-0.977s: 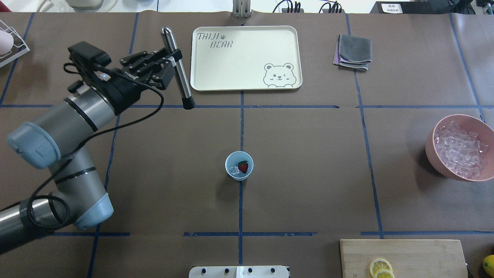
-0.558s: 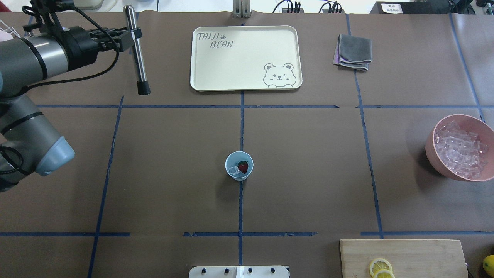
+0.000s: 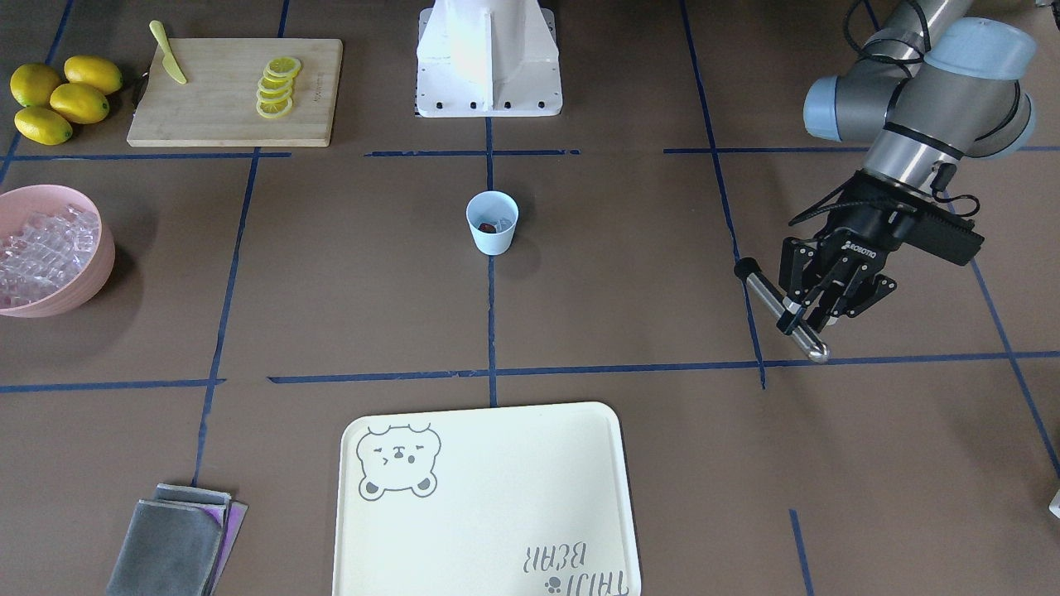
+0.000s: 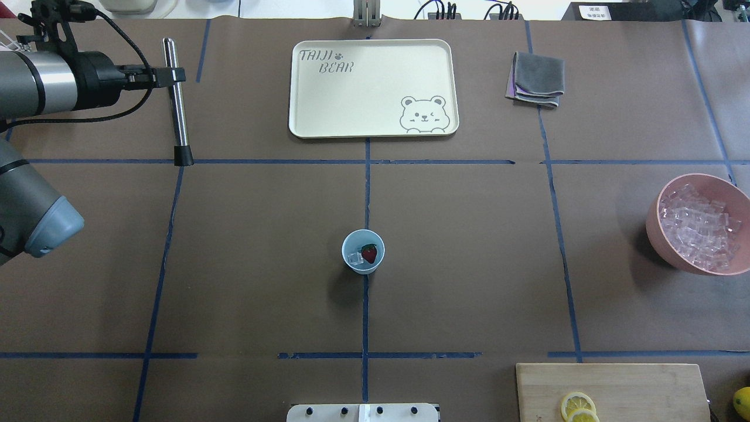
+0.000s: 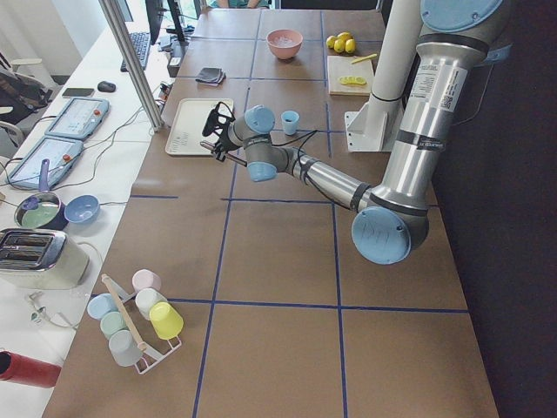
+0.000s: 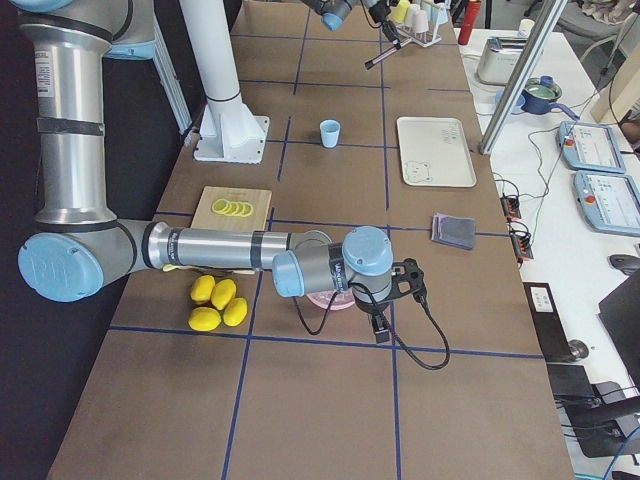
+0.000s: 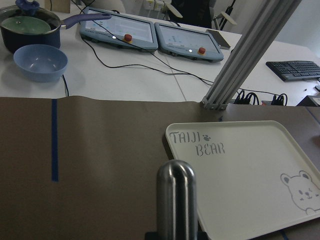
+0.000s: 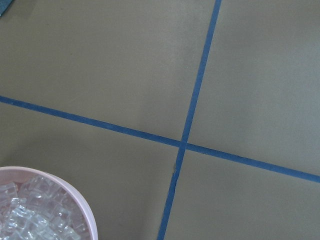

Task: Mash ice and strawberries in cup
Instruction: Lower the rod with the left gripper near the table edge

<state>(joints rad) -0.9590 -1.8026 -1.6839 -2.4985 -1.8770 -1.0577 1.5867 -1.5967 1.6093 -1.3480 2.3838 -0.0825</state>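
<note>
The left gripper [image 4: 174, 75] is clenched on a metal muddler [image 4: 180, 117], black tip pointing toward the robot, to the left of the cream tray [image 4: 375, 126] and well apart from the cup [image 4: 348, 261]. The cup stands upright at the table's middle on a blue tape line, with the strawberry [image 4: 369, 253] and an ice cube [image 4: 354, 258] side by side inside. The right gripper [image 6: 383, 322] hangs beside the pink bowl [image 4: 655, 225]; whether its claw is released or clenched cannot be told
</note>
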